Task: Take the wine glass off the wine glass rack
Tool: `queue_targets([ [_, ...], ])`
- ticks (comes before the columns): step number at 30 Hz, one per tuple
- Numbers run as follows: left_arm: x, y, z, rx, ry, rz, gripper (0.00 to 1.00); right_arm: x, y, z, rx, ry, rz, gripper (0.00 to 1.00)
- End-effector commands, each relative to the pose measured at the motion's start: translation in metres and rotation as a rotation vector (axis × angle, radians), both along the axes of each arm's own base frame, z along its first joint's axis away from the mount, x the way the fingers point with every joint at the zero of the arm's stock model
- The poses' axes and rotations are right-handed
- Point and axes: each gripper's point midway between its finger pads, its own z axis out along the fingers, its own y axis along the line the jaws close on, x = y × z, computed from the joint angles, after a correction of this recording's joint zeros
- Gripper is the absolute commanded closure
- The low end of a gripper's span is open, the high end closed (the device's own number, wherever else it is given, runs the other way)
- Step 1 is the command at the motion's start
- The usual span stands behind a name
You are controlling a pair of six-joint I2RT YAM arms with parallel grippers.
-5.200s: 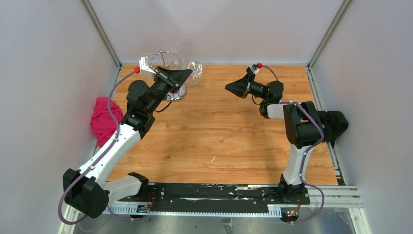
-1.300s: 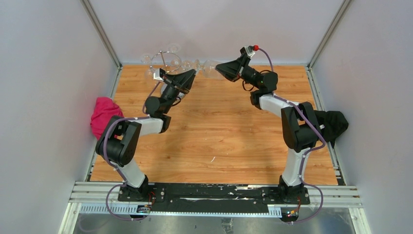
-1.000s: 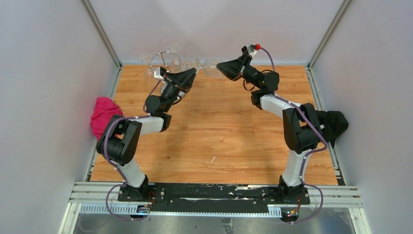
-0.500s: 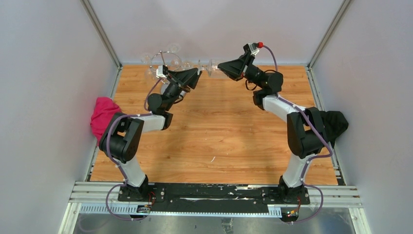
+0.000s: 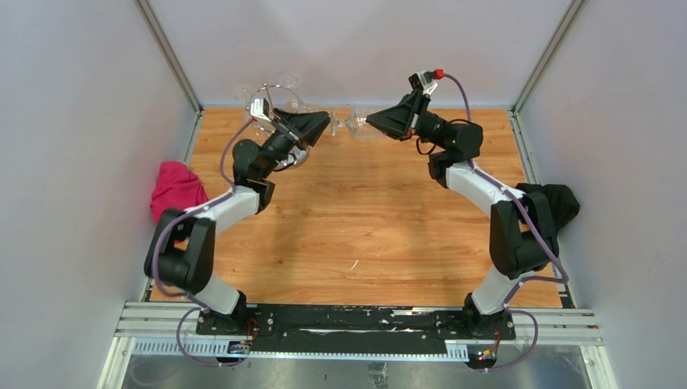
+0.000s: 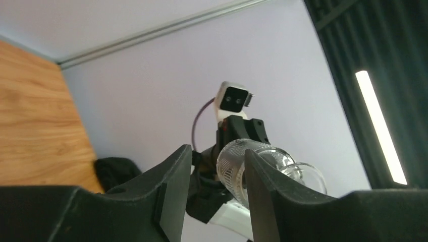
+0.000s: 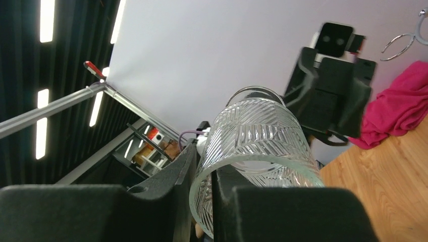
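Wine glass (image 5: 354,125) is held just right of wine glass rack (image 5: 275,93), axis horizontal; rim is pinched by right hand (image 7: 204,161); left hand (image 6: 217,151) is parted at stem end, no grip evident.

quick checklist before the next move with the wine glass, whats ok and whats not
1. wine glass off the wine glass rack: ok, held sideways to its right, apart.
2. right gripper hold: ok, shut on the bowl's rim.
3. left gripper free of the glass: cannot tell; fingers parted, glass showing between them.
4. pink cloth and black cloth out of the way: ok, at the table's side edges.
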Motion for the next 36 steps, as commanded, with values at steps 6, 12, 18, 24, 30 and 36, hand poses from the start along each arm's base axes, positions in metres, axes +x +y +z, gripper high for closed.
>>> queue_targets([
  [6,-0.012,0.038,0.013,0.669,-0.005,0.315,0.43,-0.007,-0.009,-0.004,-0.244,-0.131,-0.101,1.0],
  [12,-0.023,0.066,0.015,0.839,0.051,0.414,0.41,0.005,-0.015,-0.024,-0.483,-0.161,-0.222,1.0],
  [18,-0.03,0.105,0.01,1.056,0.125,0.573,0.41,0.028,-0.037,-0.057,-0.784,-0.152,-0.369,1.0],
  [24,-0.038,0.126,0.011,1.206,0.163,0.663,0.34,0.056,-0.057,-0.111,-1.021,-0.044,-0.417,1.0],
  [30,-0.044,0.13,0.014,1.241,0.151,0.671,0.31,0.076,-0.091,-0.153,-1.277,0.006,-0.48,1.0],
  [36,-0.044,0.131,0.014,1.268,0.136,0.668,0.25,0.096,-0.126,-0.175,-1.488,0.037,-0.555,1.0],
])
